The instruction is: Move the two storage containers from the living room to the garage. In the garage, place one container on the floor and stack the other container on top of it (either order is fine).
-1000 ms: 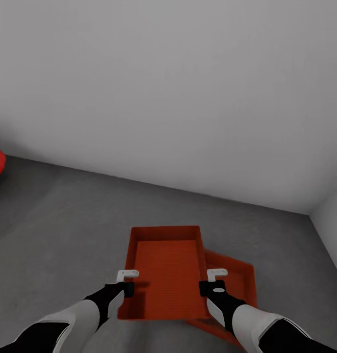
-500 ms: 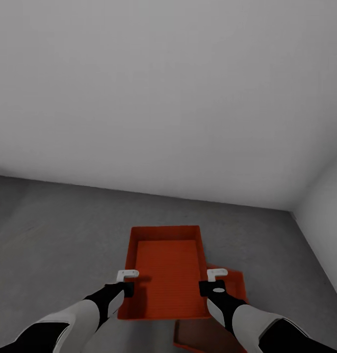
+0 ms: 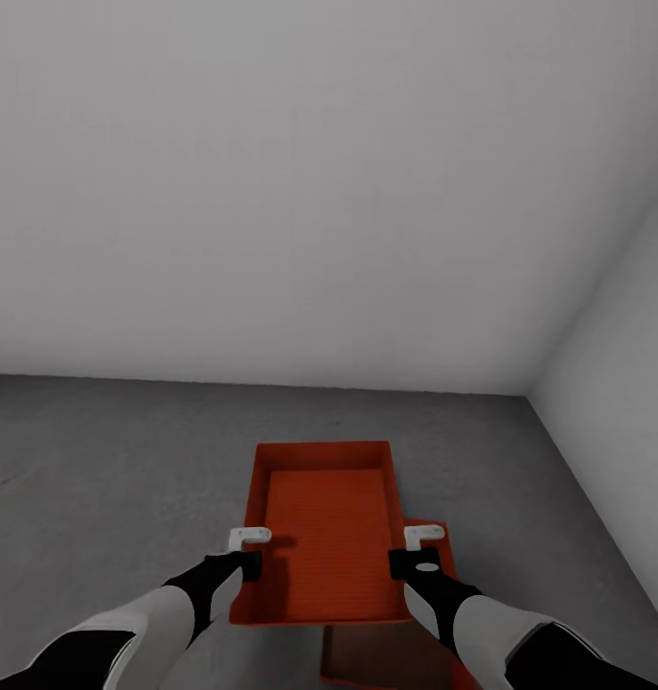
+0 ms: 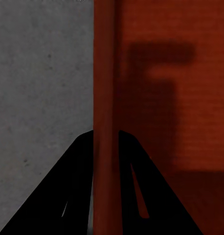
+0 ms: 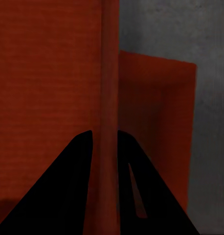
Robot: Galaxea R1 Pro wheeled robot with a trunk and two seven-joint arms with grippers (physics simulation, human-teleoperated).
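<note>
I hold one orange-red storage container [image 3: 324, 522] level above the grey concrete floor [image 3: 108, 460] of the garage. My left gripper [image 3: 244, 561] is shut on its left wall [image 4: 104, 98], and my right gripper [image 3: 410, 559] is shut on its right wall [image 5: 109, 88]. The second storage container [image 3: 381, 656] lies on the floor below and to the right, mostly hidden under the held one and my right arm. In the right wrist view, part of it [image 5: 156, 122] shows beyond the gripped wall.
A plain white wall [image 3: 271, 192] rises straight ahead. A second white wall [image 3: 616, 383] meets it in a corner at the right. Grey floor [image 4: 43, 88] stretches out to the left of the containers.
The camera has turned right: the wall corner slid left and a red thing at far left left the view. The floor container now sits more under the held one. Both grips are unchanged.
</note>
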